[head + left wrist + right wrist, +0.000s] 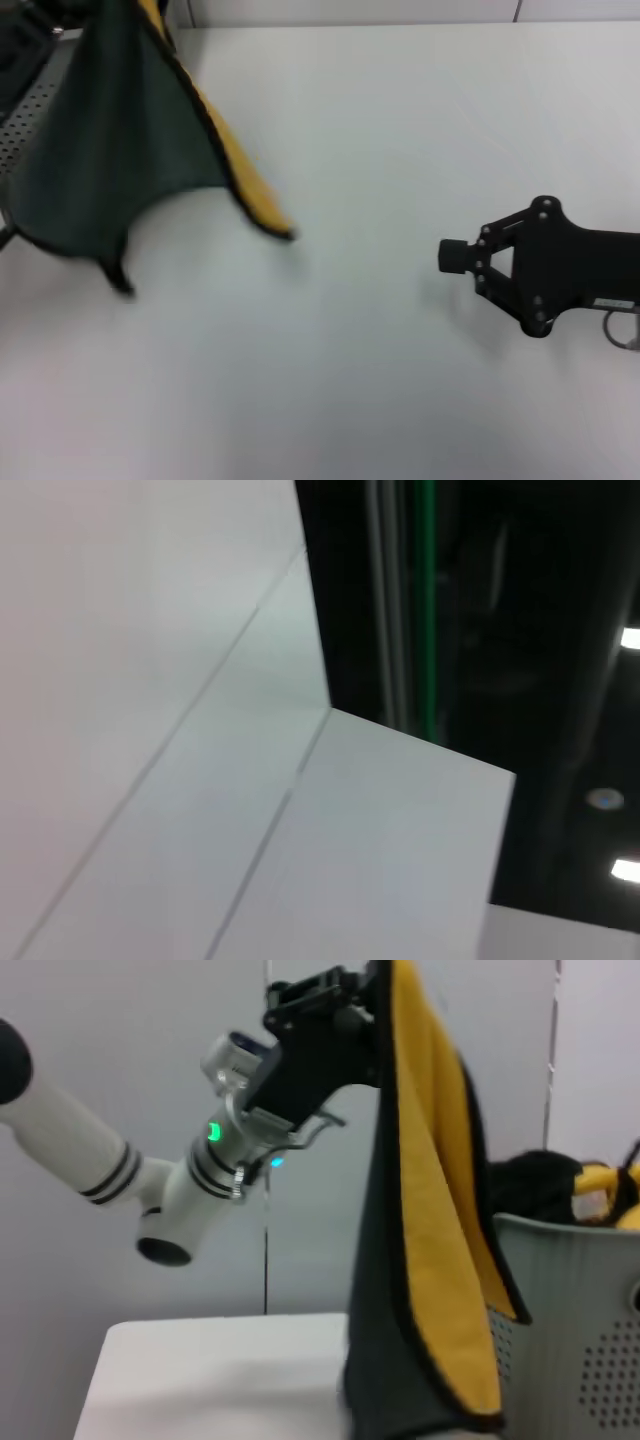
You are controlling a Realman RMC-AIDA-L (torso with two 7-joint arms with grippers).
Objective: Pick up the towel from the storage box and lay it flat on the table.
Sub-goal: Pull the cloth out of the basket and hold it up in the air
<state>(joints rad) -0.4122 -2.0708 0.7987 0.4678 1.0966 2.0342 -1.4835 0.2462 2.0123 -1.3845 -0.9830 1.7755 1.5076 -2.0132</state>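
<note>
The towel (110, 140) hangs in the air at the far left, dark green side facing me, yellow side and black edge along its right border. Its lower corners hang just above the table (400, 120). In the right wrist view the left gripper (365, 1000) is shut on the towel's (420, 1260) top edge, high above the table. The storage box (30, 110) stands at the left edge, partly behind the towel; it also shows in the right wrist view (570, 1300). My right gripper (450, 257) is shut and empty, low over the table at the right.
More dark and yellow cloth (570, 1185) lies in the storage box. The left arm's white link (80, 1135) reaches in above the table. The left wrist view shows only pale wall panels (150, 680) and a dark opening.
</note>
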